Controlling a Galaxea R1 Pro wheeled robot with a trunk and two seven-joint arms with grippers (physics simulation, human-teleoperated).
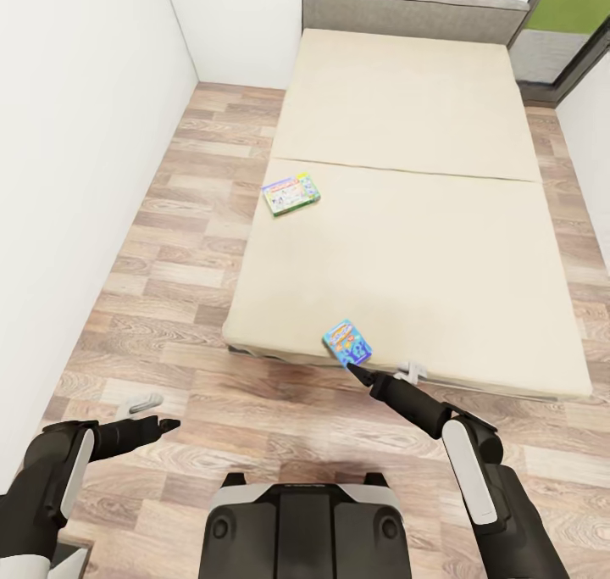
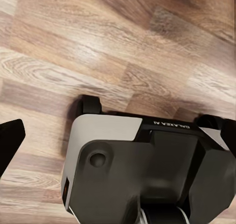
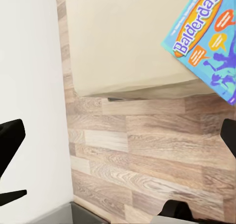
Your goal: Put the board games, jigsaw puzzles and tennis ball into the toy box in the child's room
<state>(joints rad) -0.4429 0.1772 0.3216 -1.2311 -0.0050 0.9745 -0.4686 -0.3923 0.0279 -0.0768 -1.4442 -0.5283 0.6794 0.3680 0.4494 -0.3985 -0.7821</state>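
The blue game (image 1: 347, 342) is found at the bed's (image 1: 474, 291) near edge, long axis angled across that edge, just ahead of the right gripper (image 1: 352, 370), whose jaws are seen apart, while the left gripper (image 1: 169, 425) is held well away over the floor.

A cream mattress (image 1: 407, 223) is seen with a grey headboard (image 1: 407, 13). The floor (image 1: 186, 223) is patterned in brown and pale wood planks; the walls (image 1: 76, 138) are white. One board game (image 1: 347, 342) is blue with orange speech bubbles, purple splashes and blue-purple lettering. Another (image 1: 291, 194) is green-edged with pink and blue.
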